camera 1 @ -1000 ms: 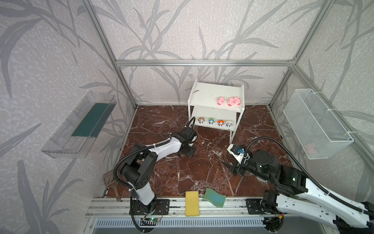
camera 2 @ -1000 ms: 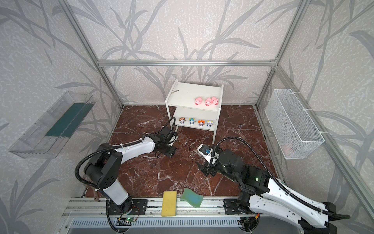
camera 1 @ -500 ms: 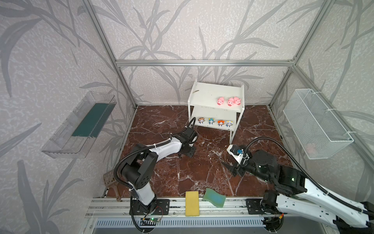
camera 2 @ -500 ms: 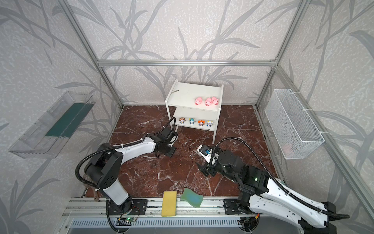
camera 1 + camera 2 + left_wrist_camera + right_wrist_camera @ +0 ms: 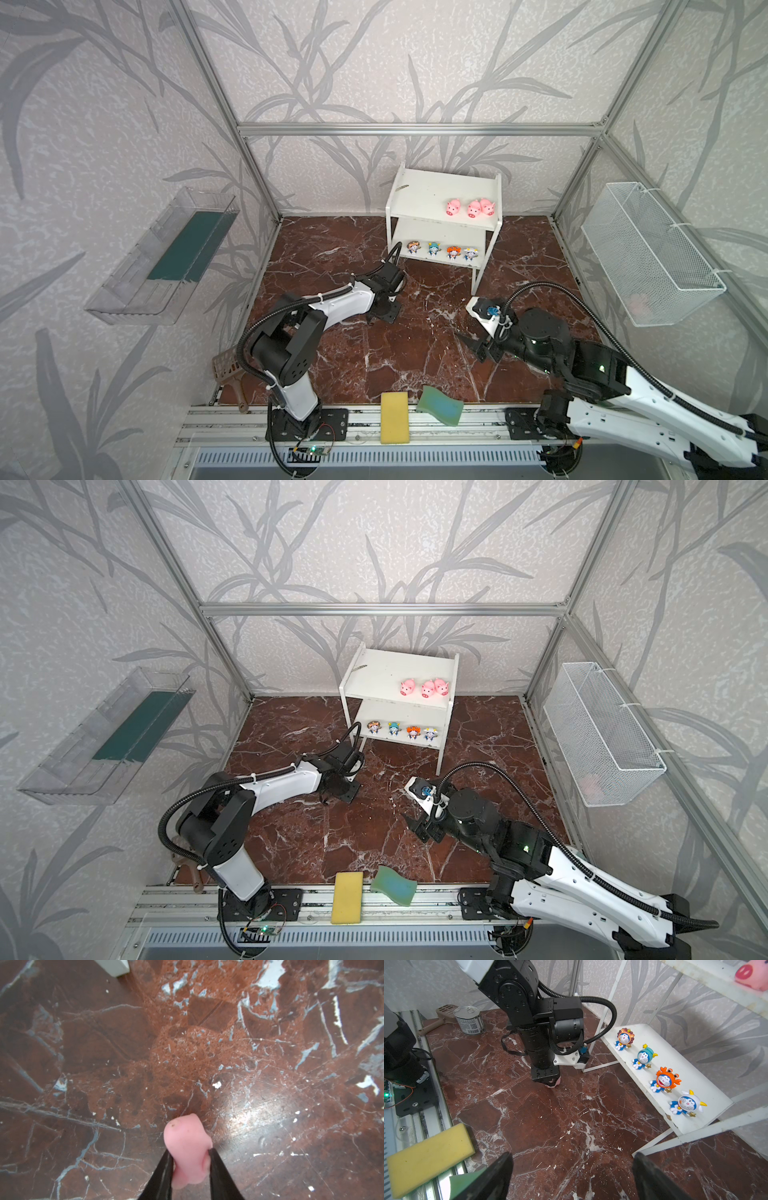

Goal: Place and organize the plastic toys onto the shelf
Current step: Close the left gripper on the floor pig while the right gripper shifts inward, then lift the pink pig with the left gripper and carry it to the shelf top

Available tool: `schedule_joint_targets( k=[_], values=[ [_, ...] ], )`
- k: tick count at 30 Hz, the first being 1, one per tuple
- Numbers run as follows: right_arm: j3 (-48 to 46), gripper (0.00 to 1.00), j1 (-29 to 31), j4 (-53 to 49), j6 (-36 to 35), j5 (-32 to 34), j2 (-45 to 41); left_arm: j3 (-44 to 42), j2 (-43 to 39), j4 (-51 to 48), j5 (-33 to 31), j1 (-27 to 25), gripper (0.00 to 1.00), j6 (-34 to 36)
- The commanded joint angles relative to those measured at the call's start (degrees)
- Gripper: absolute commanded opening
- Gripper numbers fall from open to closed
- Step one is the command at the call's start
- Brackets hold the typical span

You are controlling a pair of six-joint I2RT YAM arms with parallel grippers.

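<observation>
My left gripper (image 5: pixel 189 1151) points down at the marble floor in front of the shelf's left leg, shut on a pink pig (image 5: pixel 187 1142). In both top views the gripper body (image 5: pixel 380 311) hides that pig. From the right wrist the pig (image 5: pixel 553 1084) peeks out under the jaws, right at the floor. The white shelf (image 5: pixel 432 191) stands at the back with three pink pigs (image 5: pixel 473 209) on its top board. Several cartoon figurines (image 5: pixel 664 1080) line its lower board. My right gripper (image 5: pixel 473 347) hovers open and empty over the floor, right of centre.
A yellow sponge (image 5: pixel 394 417) and a green sponge (image 5: pixel 440 405) lie on the front rail. A tin can (image 5: pixel 469 1020) and a brown scoop (image 5: pixel 228 368) sit at the front left. A clear tray (image 5: pixel 162 257) hangs on the left wall, a wire basket (image 5: pixel 648 253) on the right.
The left gripper's jaws have closed onto the pink pig while the arm stayed almost in place. The right arm has not moved.
</observation>
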Motion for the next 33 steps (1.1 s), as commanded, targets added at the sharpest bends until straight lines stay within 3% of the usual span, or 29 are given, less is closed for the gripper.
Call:
schedule_joint_targets(
  k=[1, 15, 25, 33],
  values=[
    [-0.3, 0.9, 0.3, 1.8, -0.6, -0.4, 0.0, 1.5, -1.9, -2.5, -0.3, -0.3, 0.28, 0.2],
    [-1.8, 0.9, 0.3, 3.0, -0.3, -0.9, -0.6, 8.0, -13.3, -16.5, 1.0, -2.6, 0.26, 1.0],
    [-2.6, 0.9, 0.2, 4.4, -0.3, -1.5, -1.5, 21.3, -23.3, -27.1, 4.3, -4.9, 0.26, 3.5],
    [-2.6, 0.9, 0.3, 2.9, 0.1, -1.3, -3.9, 33.7, -22.1, -29.8, 3.2, -5.0, 0.26, 7.4]
  ],
)
